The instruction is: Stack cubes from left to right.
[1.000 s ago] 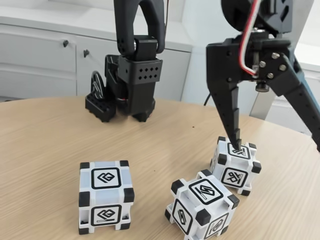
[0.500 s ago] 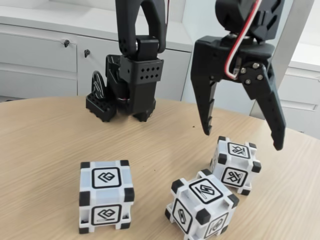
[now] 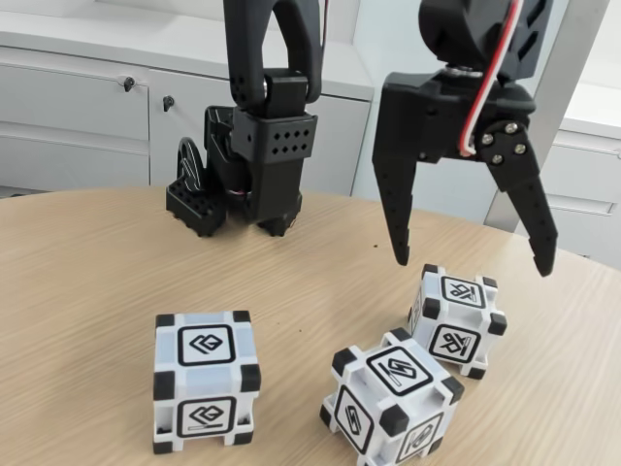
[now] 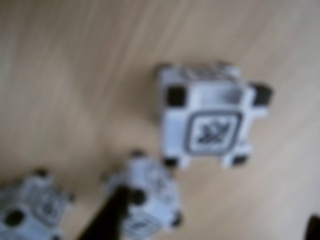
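Above the right-hand cube on the bench, we note the gripper spread wide, all three cubes unstacked; next: descend squarely and pinch it

The arm was matte black plastic throughout. Its pincer had two long tapering fingers, the left one in the fixed view ridged along its inner edge. Silver screw heads dotted the right finger's mount, and a red-and-white cable looped down beside them from the wrist. The boxy base block carried a grid of small round holes on its face, with a ribbed black part at its left.
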Tool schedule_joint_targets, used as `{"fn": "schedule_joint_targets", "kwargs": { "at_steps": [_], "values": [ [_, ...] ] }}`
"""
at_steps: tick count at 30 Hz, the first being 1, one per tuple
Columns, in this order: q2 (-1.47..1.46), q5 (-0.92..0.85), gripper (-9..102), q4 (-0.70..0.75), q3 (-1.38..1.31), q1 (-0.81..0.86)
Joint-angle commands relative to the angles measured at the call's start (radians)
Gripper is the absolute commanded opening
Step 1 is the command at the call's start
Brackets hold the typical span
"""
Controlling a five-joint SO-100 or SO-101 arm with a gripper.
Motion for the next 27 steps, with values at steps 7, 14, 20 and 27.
{"fn": "schedule_joint_targets", "kwargs": {
  "at_steps": [7,14,20,27],
  "values": [
    [0.005,-0.026,38,-0.005,-0.008,0.005],
    [-0.137,0.009,37,-0.014,-0.023,-0.014],
    [-0.232,0.014,37,-0.051,-0.023,-0.021],
    [-0.288,0.011,38,-0.16,-0.023,-0.023]
  ]
}}
